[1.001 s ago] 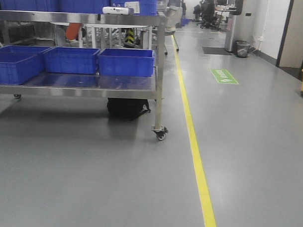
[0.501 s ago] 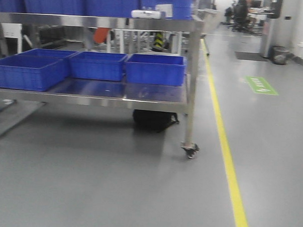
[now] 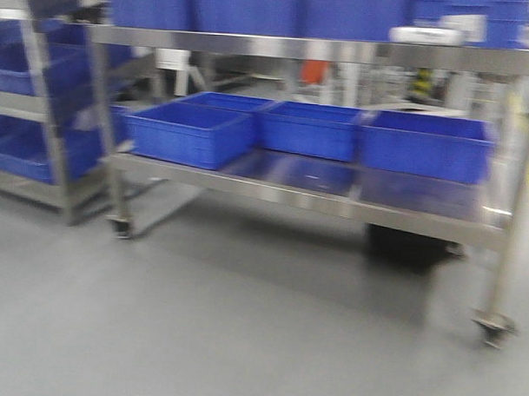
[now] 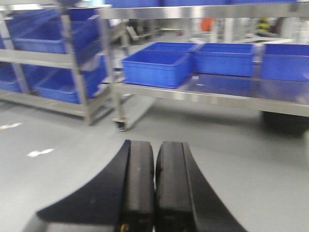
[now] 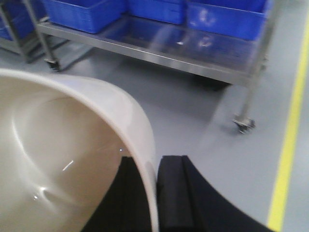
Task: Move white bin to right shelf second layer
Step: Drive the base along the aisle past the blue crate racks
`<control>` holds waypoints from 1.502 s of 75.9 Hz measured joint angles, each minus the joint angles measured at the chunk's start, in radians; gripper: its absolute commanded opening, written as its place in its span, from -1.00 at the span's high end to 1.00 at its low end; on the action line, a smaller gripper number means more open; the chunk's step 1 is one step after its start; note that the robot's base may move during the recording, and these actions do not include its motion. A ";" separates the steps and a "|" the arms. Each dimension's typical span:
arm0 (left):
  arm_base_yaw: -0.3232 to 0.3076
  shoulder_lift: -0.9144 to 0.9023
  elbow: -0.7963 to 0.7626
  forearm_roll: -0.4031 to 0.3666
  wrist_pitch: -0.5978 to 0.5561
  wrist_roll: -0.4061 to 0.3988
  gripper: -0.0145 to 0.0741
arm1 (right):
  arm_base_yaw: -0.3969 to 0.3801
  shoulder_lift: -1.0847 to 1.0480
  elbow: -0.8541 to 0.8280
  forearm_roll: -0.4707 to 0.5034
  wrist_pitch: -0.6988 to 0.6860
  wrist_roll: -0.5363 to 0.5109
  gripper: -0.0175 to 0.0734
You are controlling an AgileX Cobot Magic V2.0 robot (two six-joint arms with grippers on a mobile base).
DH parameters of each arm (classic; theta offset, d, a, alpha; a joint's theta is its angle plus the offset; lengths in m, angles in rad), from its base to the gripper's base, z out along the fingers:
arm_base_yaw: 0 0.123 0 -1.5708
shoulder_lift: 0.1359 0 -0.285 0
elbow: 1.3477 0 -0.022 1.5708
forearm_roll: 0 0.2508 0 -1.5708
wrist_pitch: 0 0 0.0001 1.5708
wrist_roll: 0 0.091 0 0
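Observation:
The white bin [image 5: 58, 145] fills the lower left of the right wrist view, a glossy cream tub seen from above its open mouth, held above the grey floor. My right gripper [image 5: 150, 163] is shut on its rim: one finger is inside the wall, the other finger [image 5: 174, 193] outside. My left gripper [image 4: 154, 147] is shut and empty, with the two black pads together over bare floor. No rack level with white rollers can be made out in any view.
A steel cart [image 3: 317, 195] on castors carries several blue crates [image 3: 193, 130], with a dark bag [image 3: 406, 246] under it. A grey rack [image 3: 62, 156] with blue crates stands at the left. A yellow floor line [image 5: 287, 145] runs at the right.
The front view has swung left: the cart slid to the right of the frame, the rack came into view at the left, and the yellow line moved to the right edge of the frame.

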 measured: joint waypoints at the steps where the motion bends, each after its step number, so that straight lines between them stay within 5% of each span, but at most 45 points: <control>1: 0.000 0.000 0.000 0.000 0.000 0.000 0.48 | 0.000 0.000 0.000 0.000 0.000 0.000 0.45; 114: 0.000 0.000 0.000 0.000 0.000 0.000 0.48 | 0.000 0.000 0.000 0.000 0.000 0.000 0.45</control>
